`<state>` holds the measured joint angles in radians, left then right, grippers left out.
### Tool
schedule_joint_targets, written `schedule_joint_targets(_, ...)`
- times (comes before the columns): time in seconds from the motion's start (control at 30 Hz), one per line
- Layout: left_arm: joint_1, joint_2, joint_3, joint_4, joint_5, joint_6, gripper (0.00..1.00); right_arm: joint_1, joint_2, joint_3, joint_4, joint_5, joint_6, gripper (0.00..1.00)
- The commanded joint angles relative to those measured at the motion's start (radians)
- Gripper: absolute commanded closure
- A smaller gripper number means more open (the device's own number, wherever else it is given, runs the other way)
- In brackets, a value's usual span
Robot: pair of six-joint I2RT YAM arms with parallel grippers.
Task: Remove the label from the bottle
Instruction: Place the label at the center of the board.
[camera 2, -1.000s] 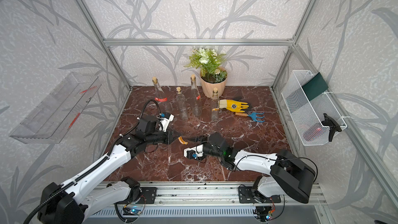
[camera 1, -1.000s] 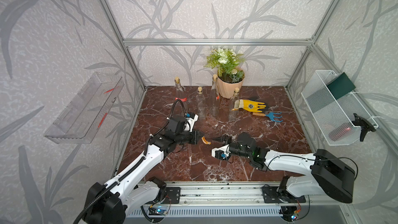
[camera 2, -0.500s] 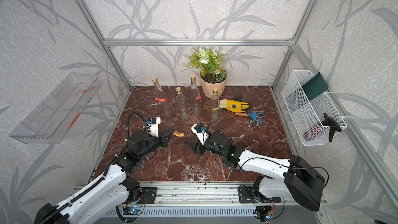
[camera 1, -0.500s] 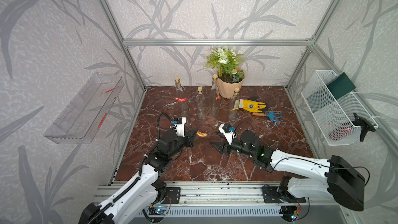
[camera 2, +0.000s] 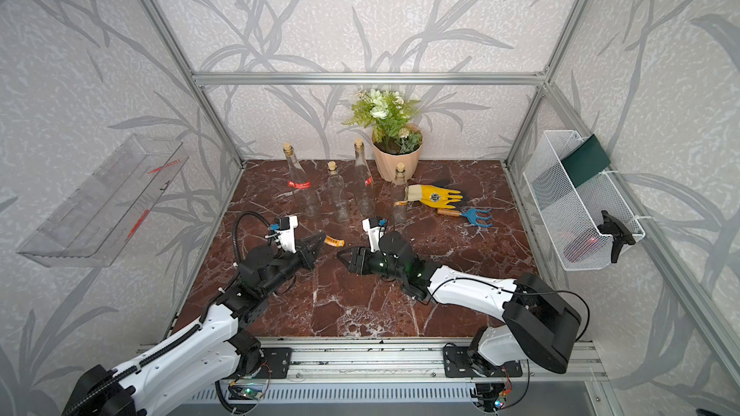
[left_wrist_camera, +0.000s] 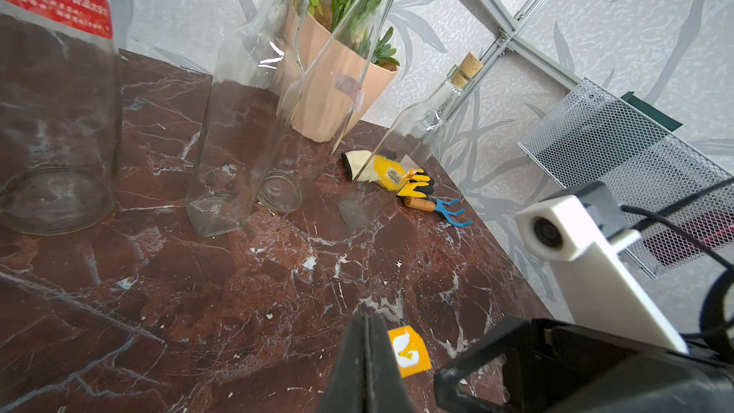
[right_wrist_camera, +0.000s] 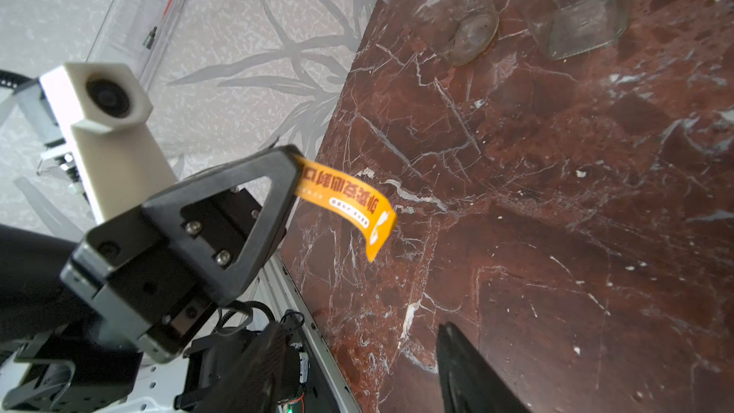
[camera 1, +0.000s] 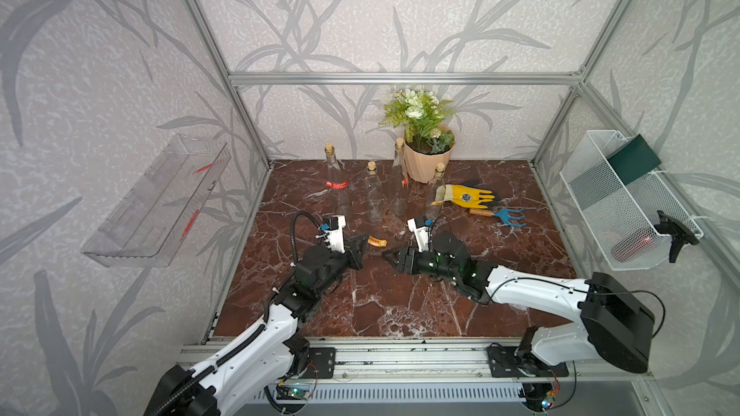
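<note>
Left gripper (camera 1: pixel 362 239) is pinching one end of the orange label (camera 1: pixel 377 241), jaws pressed flat together on it; in the left wrist view the two fingers (left_wrist_camera: pixel 367 355) are showing as a single closed wedge with the label (left_wrist_camera: pixel 409 351) sticking out beside them. In the right wrist view the strip (right_wrist_camera: pixel 349 200) is arching out from the left gripper's tip (right_wrist_camera: pixel 292 160), printed side up, with its free end curling down over the marble tabletop (camera 1: pixel 400 306). Whether that end is touching the stone I cannot tell. The label is sitting clear of every bottle, between the two grippers and nearer the left one. Right gripper (camera 1: pixel 390 257) is hovering well above the marble, pointing at the left gripper, jaws spread apart with nothing between them (right_wrist_camera: pixel 357 367). Behind both, four corked glass bottles (camera 1: pixel 374 194) are standing upright in a row. The one at the left arm's end is wearing a red label (camera 1: pixel 336 184), and the one at the right arm's end is carrying a small orange tag (camera 1: pixel 436 202). A flower pot (camera 1: pixel 426 162) is standing behind the row. A yellow glove (camera 1: pixel 466 196) and a blue hand rake (camera 1: pixel 504 216) are lying beside the last bottle. A wire basket (camera 1: pixel 624 210) is hanging on the wall at the right arm's side, and a clear tray (camera 1: pixel 160 202) on the opposite wall.
</note>
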<state>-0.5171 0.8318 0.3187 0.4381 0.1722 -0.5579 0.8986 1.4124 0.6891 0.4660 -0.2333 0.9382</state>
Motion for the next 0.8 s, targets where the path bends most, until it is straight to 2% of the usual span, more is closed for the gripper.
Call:
schedule_joint_targets(0.0, -0.006, -0.004, -0.008, 0.044, -0.026, -0.011, 1.00, -0.020, 0.047, 0.021, 0.115, -0.075, 0.133, 0.40)
schedule_joint_targets(0.17, -0.012, -0.003, -0.002, 0.036, -0.027, -0.009, 1.00, -0.026, 0.112, 0.058, 0.146, -0.104, 0.148, 0.46)
schedule_joint_targets(0.4, -0.014, -0.008, -0.001, 0.024, -0.031, -0.002, 1.00, -0.054, 0.132, 0.082, 0.135, -0.101, 0.133, 0.55)
schedule_joint_targets(0.77, -0.017, -0.003, 0.001, 0.022, -0.039, 0.001, 1.00, -0.076, 0.159, 0.100, 0.145, -0.116, 0.130, 0.79)
